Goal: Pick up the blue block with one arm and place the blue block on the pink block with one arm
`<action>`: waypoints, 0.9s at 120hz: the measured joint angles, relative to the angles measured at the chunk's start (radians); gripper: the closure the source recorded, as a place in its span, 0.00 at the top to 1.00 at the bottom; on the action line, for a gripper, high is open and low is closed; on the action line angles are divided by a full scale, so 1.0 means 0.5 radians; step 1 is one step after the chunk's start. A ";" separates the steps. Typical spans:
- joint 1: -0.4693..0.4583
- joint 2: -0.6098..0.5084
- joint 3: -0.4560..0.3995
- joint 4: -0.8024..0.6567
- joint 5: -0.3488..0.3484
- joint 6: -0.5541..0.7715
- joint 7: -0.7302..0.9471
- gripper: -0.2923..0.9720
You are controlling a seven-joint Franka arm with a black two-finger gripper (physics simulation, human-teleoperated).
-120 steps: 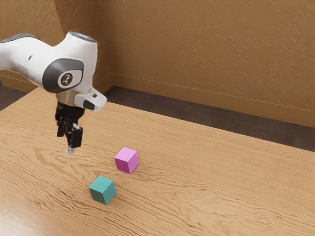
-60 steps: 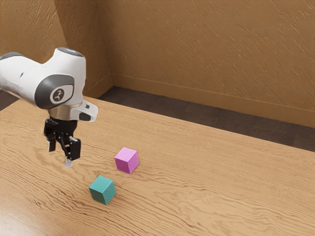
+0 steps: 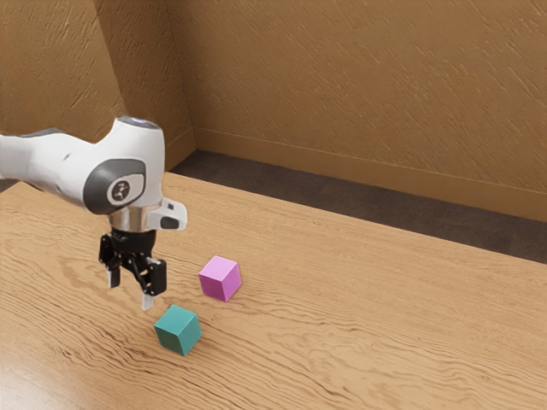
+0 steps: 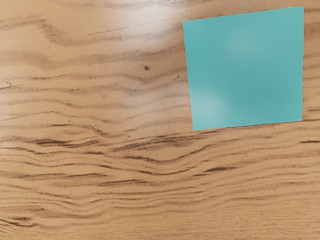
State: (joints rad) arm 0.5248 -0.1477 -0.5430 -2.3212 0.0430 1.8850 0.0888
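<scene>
- Gripper [image 3: 129,290]: black, two fingers, pointing down. It hangs just above the table with its fingers spread apart and nothing between them.
- Blue block [image 3: 178,330]: a teal-blue cube resting flat on the table, just beside the gripper toward the exterior view's lower right. It is not touched. In the wrist view its top face [image 4: 245,67] sits off to one side of the hand, not under its centre.
- Pink block [image 3: 220,278]: a cube resting on the table, near the blue block and farther back, with a clear gap between the two. It is to the exterior view's right of the gripper, and its top face is bare.
- Arm [image 3: 60,166]: white, entering from the exterior view's left, with its wrist over the gripper.
- Table [image 3: 385,325]: wood grain. Bare surface surrounds both blocks and stretches wide toward the exterior view's right. Nothing lies between gripper and blue block, or between the blocks.
- Table's far edge [image 3: 359,224]: runs diagonally behind the blocks, well apart from them.
- Floor strip [image 3: 402,203]: dark, beyond that edge.
- Walls [image 3: 359,77]: brown and textured, behind the floor strip.
</scene>
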 joint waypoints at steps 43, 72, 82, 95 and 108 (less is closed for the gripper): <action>-0.003 0.110 -0.022 -0.061 0.019 0.207 -0.148 0.77; -0.029 0.264 -0.070 -0.046 0.029 0.329 -0.220 0.77; -0.031 0.325 -0.070 -0.044 0.033 0.366 -0.241 0.77; -0.026 0.399 -0.071 -0.027 0.038 0.403 -0.265 0.77; -0.010 0.480 -0.070 -0.006 0.059 0.431 -0.286 0.77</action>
State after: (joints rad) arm 0.5198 0.0921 -0.5783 -2.3244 0.0725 2.1007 -0.0540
